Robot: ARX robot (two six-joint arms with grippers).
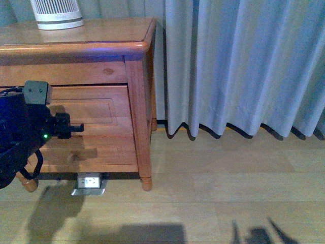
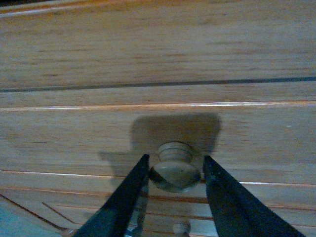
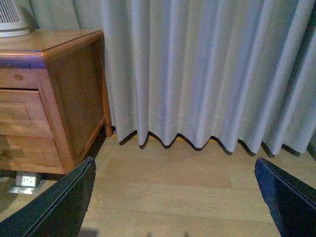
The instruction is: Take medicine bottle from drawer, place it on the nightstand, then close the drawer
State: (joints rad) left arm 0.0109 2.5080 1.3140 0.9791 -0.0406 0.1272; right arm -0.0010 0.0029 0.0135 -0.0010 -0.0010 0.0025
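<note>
The nightstand (image 1: 137, 48) stands at the left in the front view and also shows in the right wrist view (image 3: 74, 94). My left gripper (image 1: 76, 128) reaches its front and is shut on the round wooden drawer knob (image 2: 175, 173) of the upper drawer (image 2: 98, 138), one finger on each side of it. The drawer front (image 1: 101, 109) looks shut or nearly so. The lower drawer's knob (image 2: 181, 228) shows just beneath. The medicine bottle is out of view. My right gripper (image 3: 174, 163) is open and empty above the wood floor, to the right of the nightstand.
A large white slatted device (image 1: 56, 15) stands on the nightstand top. A pale curtain (image 1: 238, 66) hangs to the floor behind and to the right. A metal floor socket (image 1: 90, 182) sits under the nightstand. Wood floor (image 1: 228, 203) spreads to the right.
</note>
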